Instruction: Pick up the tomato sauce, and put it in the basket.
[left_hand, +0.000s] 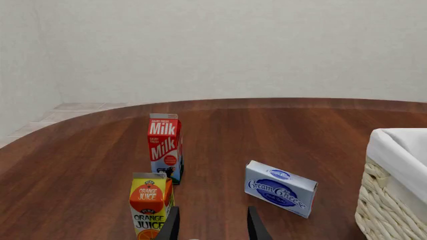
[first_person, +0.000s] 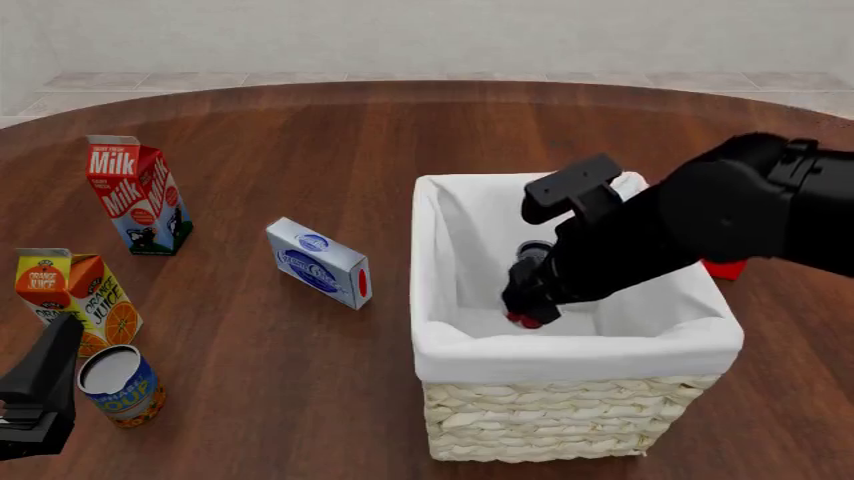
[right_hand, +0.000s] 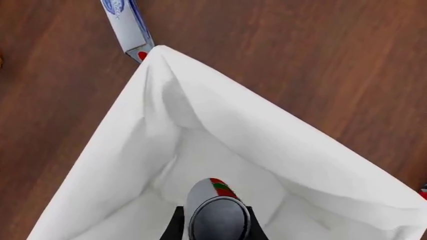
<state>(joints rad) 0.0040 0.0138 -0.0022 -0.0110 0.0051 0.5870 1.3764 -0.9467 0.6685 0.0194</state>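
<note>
Two arms share the table, and we see only part of each. The right gripper (first_person: 531, 300) reaches down into the basket (first_person: 574, 415), its fingers clamped on the tomato sauce (right_hand: 217, 212); in the front view the black arm covers nearly all of the can, leaving just a dark top and a sliver of red near the fingertips. From the right wrist view we make out its silver-grey end and a strip of red-and-green label — the lower body is cut off by the frame edge. Whether the can touches the white lining below it, we cannot tell.

The left gripper (left_hand: 212, 226) hovers low at the near left of the table, its two fingers parted with nothing between them, only their tips showing. Just beside it stand an orange juice carton (first_person: 70, 298) and a blue-and-yellow can (first_person: 120, 385). Farther off are a milk carton (first_person: 136, 193) and a cream cheese box (first_person: 318, 262), the latter lying near the basket's left wall.
</note>
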